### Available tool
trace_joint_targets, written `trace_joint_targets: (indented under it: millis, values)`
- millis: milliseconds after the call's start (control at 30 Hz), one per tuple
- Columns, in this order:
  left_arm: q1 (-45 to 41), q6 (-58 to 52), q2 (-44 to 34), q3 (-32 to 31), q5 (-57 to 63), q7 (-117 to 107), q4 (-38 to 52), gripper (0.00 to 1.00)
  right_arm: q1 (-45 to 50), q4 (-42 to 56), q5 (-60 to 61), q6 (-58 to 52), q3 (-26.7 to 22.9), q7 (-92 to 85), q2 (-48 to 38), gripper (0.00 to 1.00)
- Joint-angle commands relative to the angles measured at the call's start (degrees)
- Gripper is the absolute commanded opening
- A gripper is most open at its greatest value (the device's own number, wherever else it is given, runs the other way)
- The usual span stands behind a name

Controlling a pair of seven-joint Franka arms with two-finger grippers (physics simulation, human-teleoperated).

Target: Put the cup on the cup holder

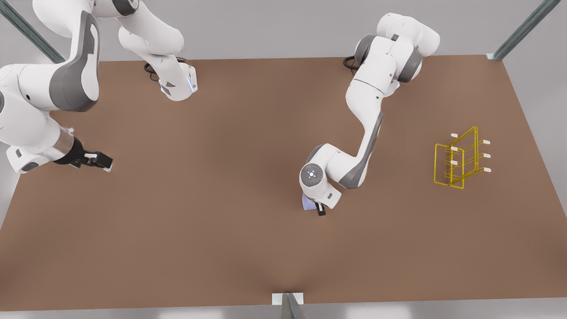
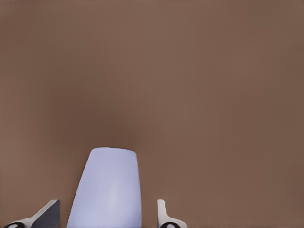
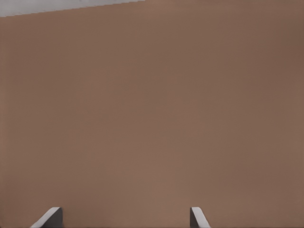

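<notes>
Your left gripper was down at the brown table, near its middle, with the cup between its fingers. In the left wrist view the cup sat between the two fingertips, with a thin strip of table showing on each side, so the fingers were spread a little wider than the cup and not touching it. The gripper was around the cup, not clamped on it. In the front view the cup was mostly hidden under the wrist, with one dark finger just beside it.

Your right gripper waited at the front view's left edge, above the table and well apart from the cup. Its fingers were spread wide and held nothing. In the right wrist view, both fingertips stood far apart over bare table.

The cup holder stood upright on the table toward the front view's right, well away from the cup. Its yellow wire frame carried several white-tipped pegs, and none of them held anything.
</notes>
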Motion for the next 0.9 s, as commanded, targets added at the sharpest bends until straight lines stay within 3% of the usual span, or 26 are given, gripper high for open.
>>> trace_joint_targets:
  millis: [0,100,333,500,700,733,767,867]
  values:
    - [-0.39,0.8,-0.09,0.04,0.79,7.1,-0.57,0.99,0.76,2.46,0.1,-0.8,0.1,-3.1,1.33,1.0]
    - [-0.74,0.8,0.17,0.04,0.87,8.42,-1.36,0.99,3.84,3.25,-0.34,2.02,0.1,-2.4,5.46,1.0]
    - [-1.01,2.12,2.02,-0.04,1.58,10.7,-1.45,0.99,4.1,3.16,-0.43,0.61,0.37,-2.49,5.11,1.0]
    - [-0.83,3.78,2.98,-0.66,1.31,14.65,-1.53,0.99,4.71,2.73,-2.54,11.68,0.46,-1.17,10.21,1.0]
    - [-0.83,4.93,4.65,-1.36,1.05,20.28,-1.53,0.99,4.63,2.64,-3.5,11.68,0.54,-1.17,10.39,1.0]
    - [-0.74,4.67,4.39,-1.36,0.79,21.86,-1.53,0.94,4.63,2.64,-3.68,11.68,0.54,-1.17,10.39,1.0]
    - [-0.48,4.06,4.13,-1.54,0.7,23.71,-1.53,0.78,4.54,2.64,-3.68,11.68,0.54,-1.17,10.39,1.0]
    - [0.57,0.9,3.34,-2.76,0.17,28.62,-1.45,0.78,4.36,2.64,-3.68,11.68,0.54,-1.26,10.39,1.0]
